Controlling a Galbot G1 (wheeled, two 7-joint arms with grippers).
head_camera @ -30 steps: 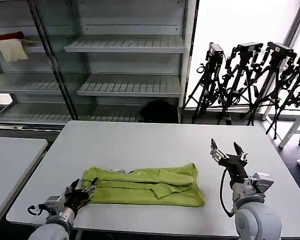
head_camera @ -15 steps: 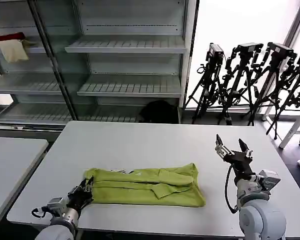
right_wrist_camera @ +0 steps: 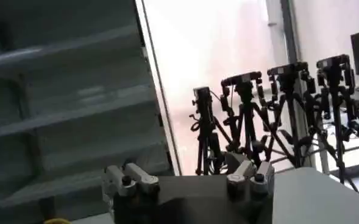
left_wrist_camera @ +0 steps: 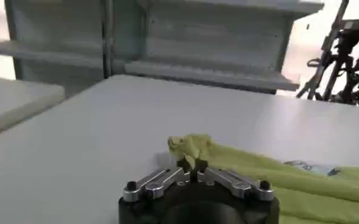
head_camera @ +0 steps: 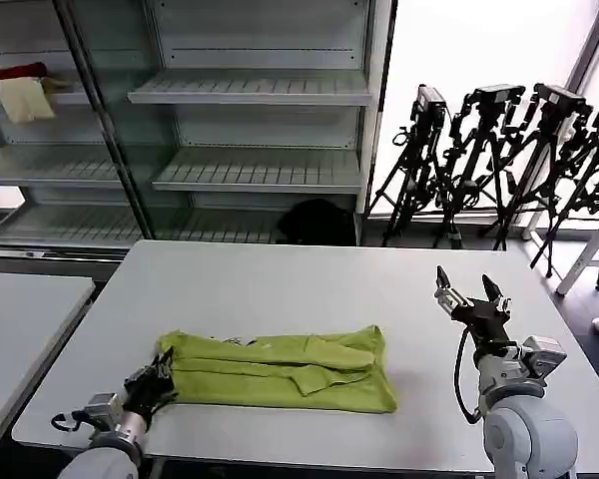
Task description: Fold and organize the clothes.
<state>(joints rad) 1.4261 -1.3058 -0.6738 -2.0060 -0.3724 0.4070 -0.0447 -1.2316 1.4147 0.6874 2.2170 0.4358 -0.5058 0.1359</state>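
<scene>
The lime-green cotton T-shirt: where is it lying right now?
In the head view, the lime-green cotton T-shirt lies folded in a long band on the white table, near its front edge; the left gripper is shut on its left end.

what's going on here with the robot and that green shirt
The robot is folding a lime-green T-shirt that lies as a long, narrow bundle on the white table. Its left gripper is down at the shirt's left end, shut on a bunched corner of the fabric. The right gripper is open and raised above the table, off to the right and clear of the shirt. The shirt is not yet a neat, compact fold.
</scene>
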